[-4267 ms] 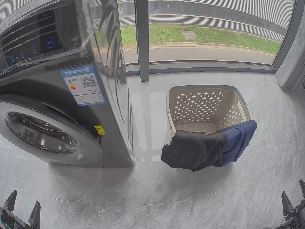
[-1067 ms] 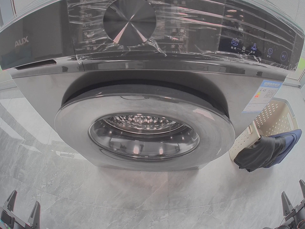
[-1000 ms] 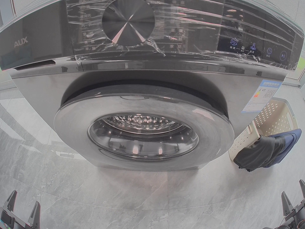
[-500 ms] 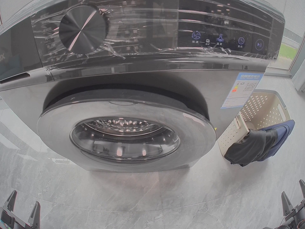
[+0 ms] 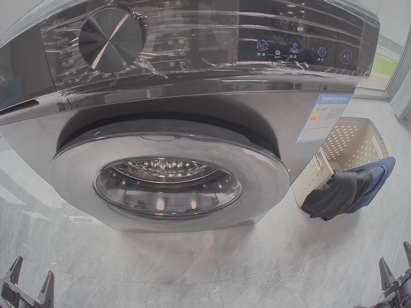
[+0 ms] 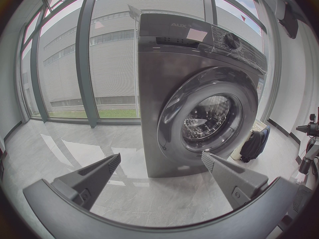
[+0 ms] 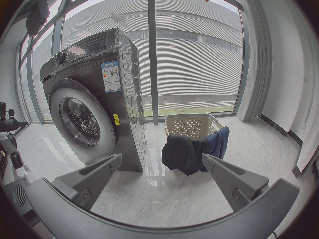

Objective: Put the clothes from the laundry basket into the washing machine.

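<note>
The clothes, a black garment [image 5: 336, 193] touching a blue garment [image 5: 376, 174] on its right, hang over the near rim of the laundry basket [image 5: 349, 140] and spill down its outer wall. The basket stands on the floor [image 5: 214, 262] near the right side of the washing machine [image 5: 257, 112], whose round glass door [image 5: 167, 187] is shut across the drum. Clear film wraps the control panel [image 5: 222, 35] around the dial [image 5: 111, 39].

Our left gripper [image 5: 34, 265] and right gripper [image 5: 394, 252] sit low at the near corners, each with fingers apart around nothing, well apart from the clothes.

Since four seconds ago our head camera has swung from the basket to the machine's front; the garments lie as before.

In the head view the machine's front corner covers the basket's far left corner. In the right wrist view we see the basket whole, with a strip of floor between it and the machine.
</note>
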{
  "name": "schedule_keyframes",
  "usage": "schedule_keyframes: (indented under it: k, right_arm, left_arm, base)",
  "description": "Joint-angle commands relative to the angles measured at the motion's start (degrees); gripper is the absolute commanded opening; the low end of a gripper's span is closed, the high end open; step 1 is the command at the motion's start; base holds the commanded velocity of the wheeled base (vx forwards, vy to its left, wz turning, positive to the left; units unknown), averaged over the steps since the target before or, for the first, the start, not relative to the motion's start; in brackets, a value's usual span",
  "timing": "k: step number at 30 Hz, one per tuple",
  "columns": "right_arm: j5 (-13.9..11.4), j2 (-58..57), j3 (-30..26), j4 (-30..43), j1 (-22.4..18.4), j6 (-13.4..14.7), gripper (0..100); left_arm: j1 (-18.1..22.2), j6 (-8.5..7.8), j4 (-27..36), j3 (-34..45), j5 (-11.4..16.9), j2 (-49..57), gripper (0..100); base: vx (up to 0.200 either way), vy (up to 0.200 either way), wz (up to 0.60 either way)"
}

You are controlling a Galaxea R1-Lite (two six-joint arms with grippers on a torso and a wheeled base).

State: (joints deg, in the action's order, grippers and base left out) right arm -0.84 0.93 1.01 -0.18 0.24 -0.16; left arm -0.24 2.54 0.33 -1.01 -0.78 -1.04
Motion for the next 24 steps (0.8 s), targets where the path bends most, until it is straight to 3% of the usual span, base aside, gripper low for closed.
schedule_keyframes:
  k: [1,19,24]
  right_arm:
    - [-0.04,-0.84,-1.01,0.01,0.02,-0.02,100]
    - [-0.04,-0.84,-1.01,0.01,-0.07,-0.11,100]
    - [-0.04,-0.84,-1.01,0.01,0.02,-0.11,100]
  left_arm:
    - [-0.02,0.01,-0.07,0.84,-0.01,0.86,100]
    - [-0.02,0.01,0.02,0.84,-0.01,0.86,100]
    - [-0.02,0.01,0.02,0.84,-0.01,0.86,100]
  base:
    - [0.0,0.0,0.0]
    - [0.0,0.0,0.0]
    - [0.0,0.0,0.36]
